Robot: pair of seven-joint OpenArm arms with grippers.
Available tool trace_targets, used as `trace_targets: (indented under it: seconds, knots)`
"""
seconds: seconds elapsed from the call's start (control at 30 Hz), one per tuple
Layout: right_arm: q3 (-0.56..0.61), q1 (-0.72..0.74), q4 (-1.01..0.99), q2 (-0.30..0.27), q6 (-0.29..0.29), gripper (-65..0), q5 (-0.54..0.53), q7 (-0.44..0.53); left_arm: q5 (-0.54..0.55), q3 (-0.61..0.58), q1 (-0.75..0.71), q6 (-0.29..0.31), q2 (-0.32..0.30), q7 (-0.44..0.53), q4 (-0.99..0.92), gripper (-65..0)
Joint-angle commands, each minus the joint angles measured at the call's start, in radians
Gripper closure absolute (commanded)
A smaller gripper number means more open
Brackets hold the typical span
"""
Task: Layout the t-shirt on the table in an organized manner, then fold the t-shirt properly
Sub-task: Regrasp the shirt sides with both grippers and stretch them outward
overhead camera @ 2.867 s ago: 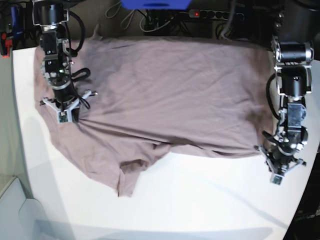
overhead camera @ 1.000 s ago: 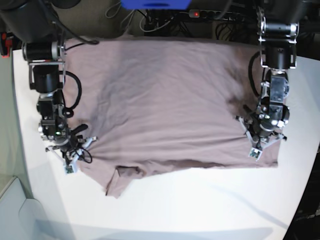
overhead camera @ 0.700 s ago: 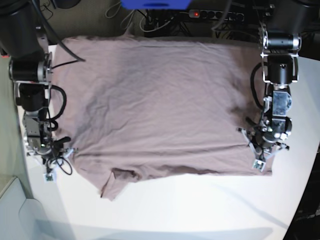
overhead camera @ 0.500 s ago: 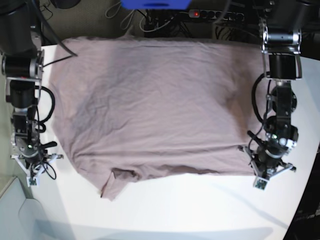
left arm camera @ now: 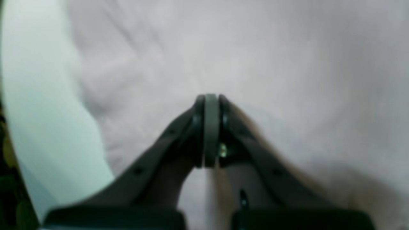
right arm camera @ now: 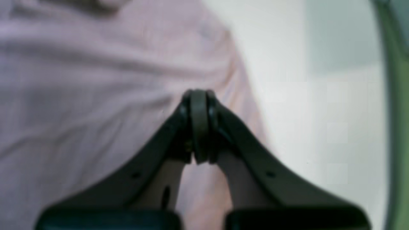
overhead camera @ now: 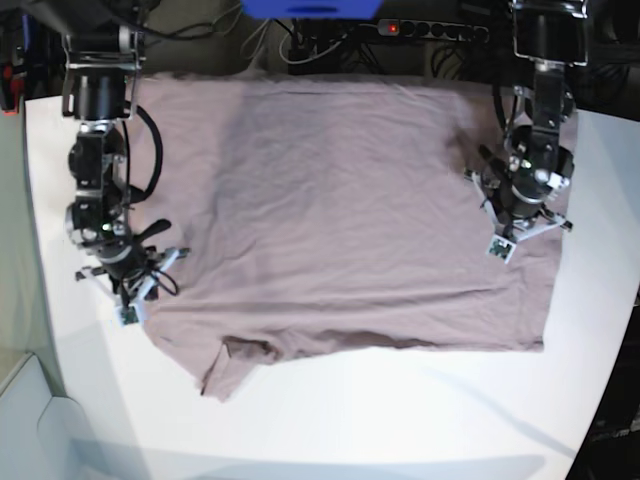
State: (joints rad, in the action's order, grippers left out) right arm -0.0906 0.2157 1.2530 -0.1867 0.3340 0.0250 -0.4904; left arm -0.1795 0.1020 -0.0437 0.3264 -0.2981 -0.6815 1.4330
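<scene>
Fabric covers most of the base view: the t-shirt (overhead camera: 340,210) lies spread across the table (overhead camera: 400,420), a dusty mauve sheet running from about 9 o'clock to 3 o'clock, its far edge along the table's back rim at 12 o'clock. A sleeve (overhead camera: 235,365) juts out toward 7 o'clock, its tip folded over on the bare white surface.

At 9 o'clock in that view the right tool (overhead camera: 128,312) sits at the shirt's edge, just where cloth meets table. Its wrist camera shows the jaws pressed fully together (right arm camera: 198,95), tips low over the mauve cloth with white table to 3 o'clock of them — whether any fabric is pinched between them cannot be told, since the picture is blurred and the tips hide the contact.

Wrinkles run across the middle of the shirt, shallow and mostly diagonal; the near hem lies fairly straight from 6 o'clock out to 4 o'clock.

At 2 o'clock in the base view the left tool (overhead camera: 500,248) stands over the shirt's side, well inside the cloth's edge. Its wrist view shows the jaws closed tight (left arm camera: 209,99) above pale, softly creased fabric, a strip of table showing at 9 o'clock — here too a grip on the cloth cannot be confirmed.

A power strip (overhead camera: 430,28) with a red light lies behind the table at 12 o'clock.
</scene>
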Motion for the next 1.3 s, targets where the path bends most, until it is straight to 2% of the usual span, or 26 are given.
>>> trace_targets:
  seconds: [0.0,0.1,0.27,0.4,0.53,0.67,0.73,0.83,1.0,1.13,1.27]
  knots:
    - [-0.002,0.029,0.023,-0.003,0.024,0.0,-0.006,0.023,0.001,0.003,0.011,0.001,-0.011,-0.007,-0.002,-0.3]
    - [-0.002,0.035,-0.035,0.016,0.092,0.0,-0.006,0.025,0.001,0.003,0.009,0.001,-0.011,-0.005,-0.064,-0.3]
    - [-0.002,0.126,-0.229,0.006,0.093,0.0,-0.006,0.039,0.001,0.003,0.064,0.001,-0.011,0.036,-0.171,-0.3]
    - [-0.002,0.216,-0.419,-0.03,0.093,0.0,-0.004,0.143,0.001,-0.005,0.143,0.001,-0.006,0.087,-0.289,-0.3]
    - [-0.002,0.316,-0.635,-0.07,0.093,0.0,-0.004,0.273,0.001,-0.006,0.244,0.001,0.0,0.095,-0.387,-0.3]
    - [-0.002,0.422,-0.835,-0.11,0.092,0.0,-0.004,0.411,0.007,-0.005,0.304,0.001,0.003,0.088,-0.418,-0.3]
    - [-0.001,0.463,-0.895,-0.127,0.092,0.0,-0.003,0.477,0.001,-0.005,0.318,0.001,0.026,0.082,-0.413,-0.3]
    - [-0.001,0.517,-0.932,-0.145,0.092,0.0,-0.003,0.531,-0.001,-0.006,0.327,0.001,0.041,0.073,-0.413,-0.3]
    - [-0.002,0.554,-0.93,-0.172,0.092,0.0,-0.003,0.546,0.008,0.003,0.273,0.001,0.063,-0.047,-0.269,-0.3]
    - [-0.002,0.538,-0.87,-0.173,0.092,0.0,-0.004,0.537,0.008,0.005,0.172,0.001,0.061,-0.07,-0.07,-0.3]
    - [-0.004,0.491,-0.775,-0.144,0.096,0.0,-0.004,0.536,-0.001,0.02,0.1,0.001,0.058,-0.071,0.024,-0.3]
